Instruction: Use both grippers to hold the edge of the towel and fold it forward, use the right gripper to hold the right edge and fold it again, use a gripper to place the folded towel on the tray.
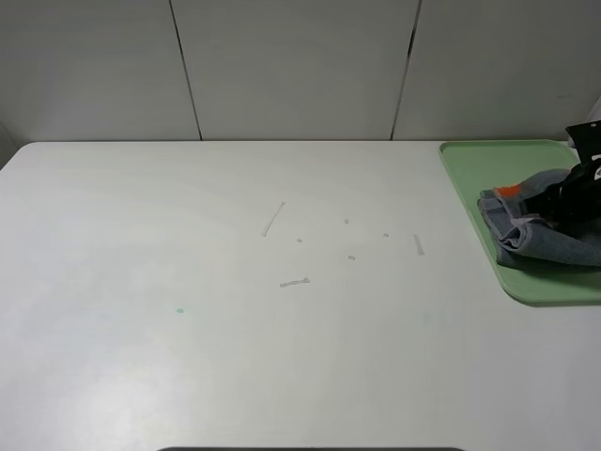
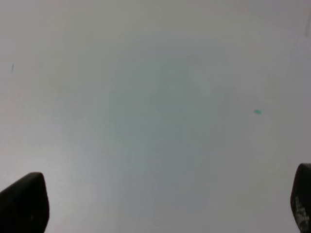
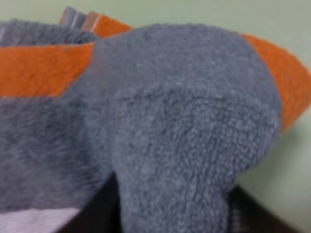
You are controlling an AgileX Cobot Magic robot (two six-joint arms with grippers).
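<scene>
Towel point(image 1: 538, 228), grey with orange stripes, lay bunched and folded on the green tray point(image 1: 474, 178) at about three o'clock of the table point(image 1: 188, 329) in the high view. The right gripper point(image 1: 575, 195) sat upon it; its wrist view showed grey pile bulging up between dark fingers, so it looked to be pinching the towel. The left gripper point(image 2: 160, 213) hovered over bare table, fingertips point(image 2: 24, 201) spread wide, holding nothing. By my judgement the last step, placing on the tray, was in hand. The next move called for loosing the pinch and lifting clear without dragging the folds.
</scene>
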